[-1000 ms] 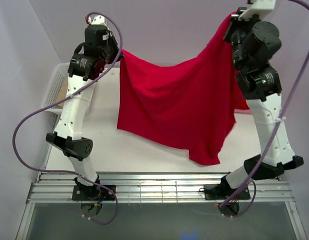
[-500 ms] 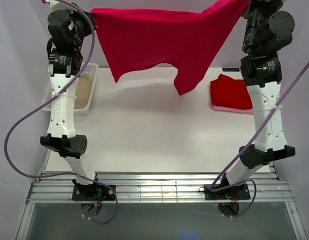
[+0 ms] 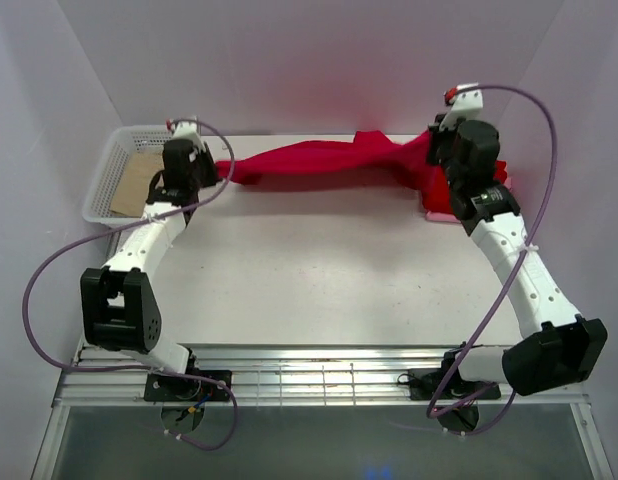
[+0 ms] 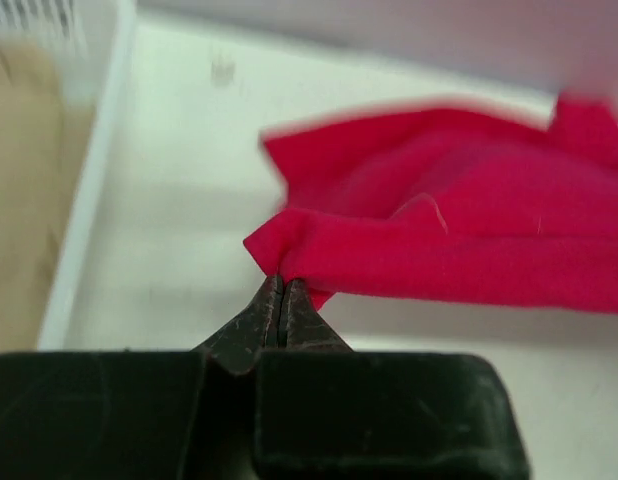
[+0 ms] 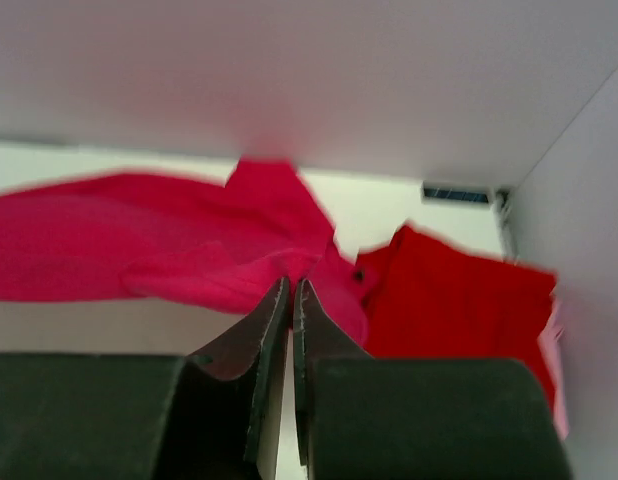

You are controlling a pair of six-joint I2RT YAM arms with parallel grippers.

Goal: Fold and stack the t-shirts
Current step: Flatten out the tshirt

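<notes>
shirt (image 3: 319,162) dropping from mid-air, now stretching along upper tabletop (image 3: 309,270) | left hand (image 4: 281,285), right hand (image 5: 291,287) both pinching its ends | laying flat, folding not begun

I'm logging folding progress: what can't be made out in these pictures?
- Top view: the right arm hides most of the folded stack; shirt count unclear.
- Left wrist view: the basket is blurred and cut off by the edge.
- Both wrist views: the held t-shirt is blurred; sleeves indistinct.

Top camera looks steeply down on the whole table (image 3: 319,290); both wrist cameras sit close, sharing the stretched t-shirt (image 3: 309,160).
</notes>
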